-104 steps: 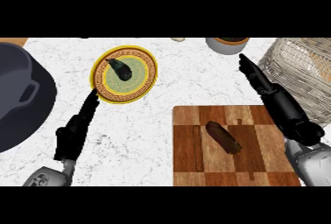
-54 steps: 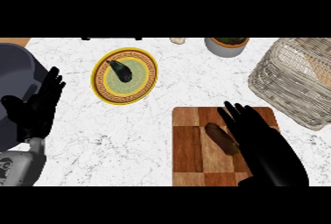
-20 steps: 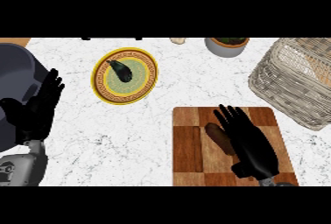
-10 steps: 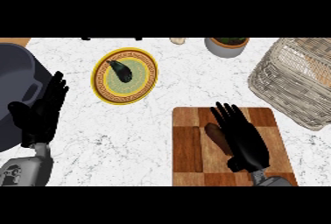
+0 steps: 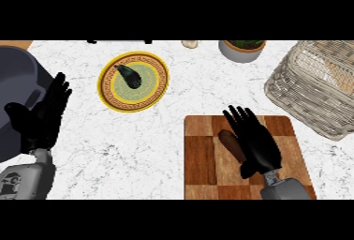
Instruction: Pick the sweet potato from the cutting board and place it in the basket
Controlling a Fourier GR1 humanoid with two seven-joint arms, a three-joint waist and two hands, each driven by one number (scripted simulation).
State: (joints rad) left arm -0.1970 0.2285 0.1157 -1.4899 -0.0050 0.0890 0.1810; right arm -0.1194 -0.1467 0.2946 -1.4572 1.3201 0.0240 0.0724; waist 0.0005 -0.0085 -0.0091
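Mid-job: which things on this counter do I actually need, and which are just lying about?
Needed: sweet potato, cutting board, basket, right hand over the potato.
Lying about: yellow plate, dark vegetable on it, potted plant, left hand resting at the left edge.

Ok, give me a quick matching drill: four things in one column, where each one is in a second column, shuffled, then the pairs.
1. sweet potato
2. basket
3. plate
4. left hand

A. counter's right edge
B. view's left, open, fingers up
C. on the cutting board, by the right hand
D. beyond the board, to its left, a dark item on it

Pairs: 1-C, 2-A, 3-D, 4-B
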